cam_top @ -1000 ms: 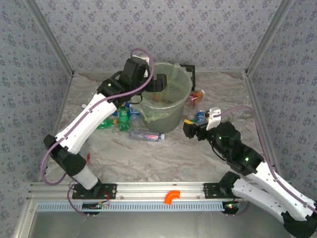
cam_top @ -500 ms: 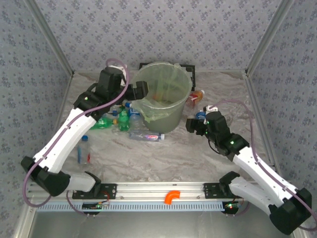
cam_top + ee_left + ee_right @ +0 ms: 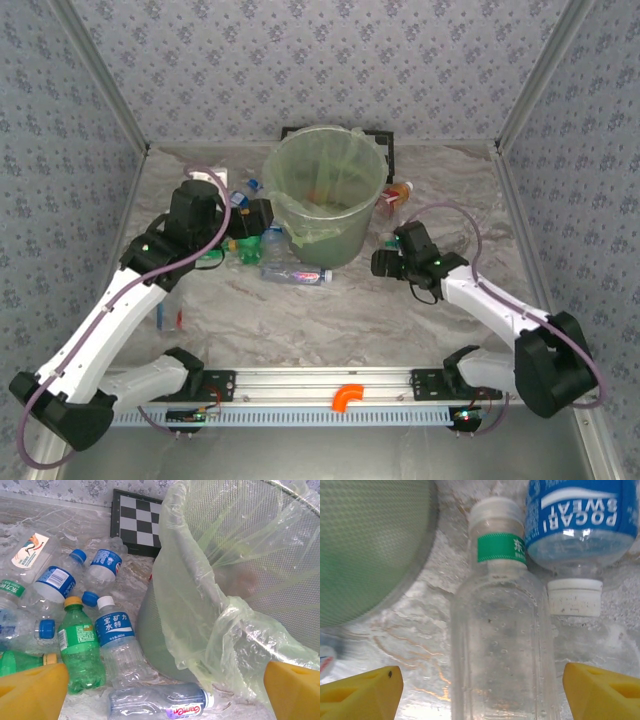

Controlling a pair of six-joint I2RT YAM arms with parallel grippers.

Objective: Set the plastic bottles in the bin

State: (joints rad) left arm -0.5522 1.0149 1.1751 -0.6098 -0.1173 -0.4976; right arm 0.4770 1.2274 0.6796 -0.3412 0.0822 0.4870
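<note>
Top view: the left tool, wide open and empty, has swung off the large round pale green translucent bin to small plastic bottles on the surface at its 8 o'clock.

Left wrist view: those bottles lie loose.

Right wrist view: the right tool, jaws narrowing yet open, straddles a clear white-capped bottle; grasp likely next.

I've got the bin upright, round, translucent pale green, with its bag liner draped loosely over the rim. To its left the plastic bottles lie in a cluster: a green bottle with a yellow cap, clear ones with blue labels, and one clear bottle lying across the bin's foot. To its right I see a clear green-banded bottle just beside a blue Pocari Sweat bottle, both flat and white-capped.
</note>
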